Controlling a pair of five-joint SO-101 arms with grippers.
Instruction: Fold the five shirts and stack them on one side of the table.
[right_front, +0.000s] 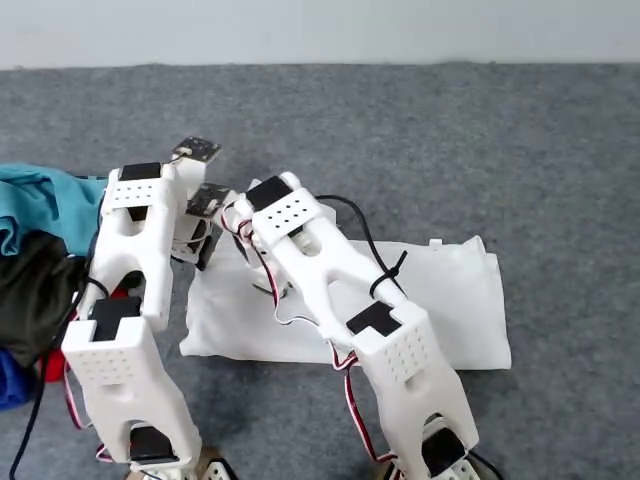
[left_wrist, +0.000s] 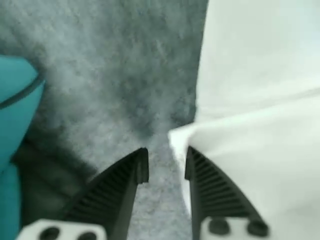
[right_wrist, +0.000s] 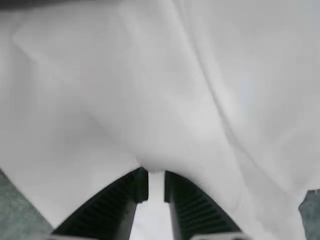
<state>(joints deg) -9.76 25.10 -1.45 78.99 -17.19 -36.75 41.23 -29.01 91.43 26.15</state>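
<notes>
One white shirt (right_front: 450, 290): left hand (left_wrist: 166, 164) spread at its edge, right hand (right_wrist: 156, 185) pinching it.

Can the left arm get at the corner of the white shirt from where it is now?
Probably yes. The left claw is open low over the table, and a corner of the white shirt lies just ahead of its fingertips with nothing in between.

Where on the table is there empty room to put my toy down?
The bare grey table is widest along the far side, beyond the white shirt and the arms. More room lies right of the shirt. It is crowded at the left edge, where a pile of shirts sits beside the left arm.
</notes>
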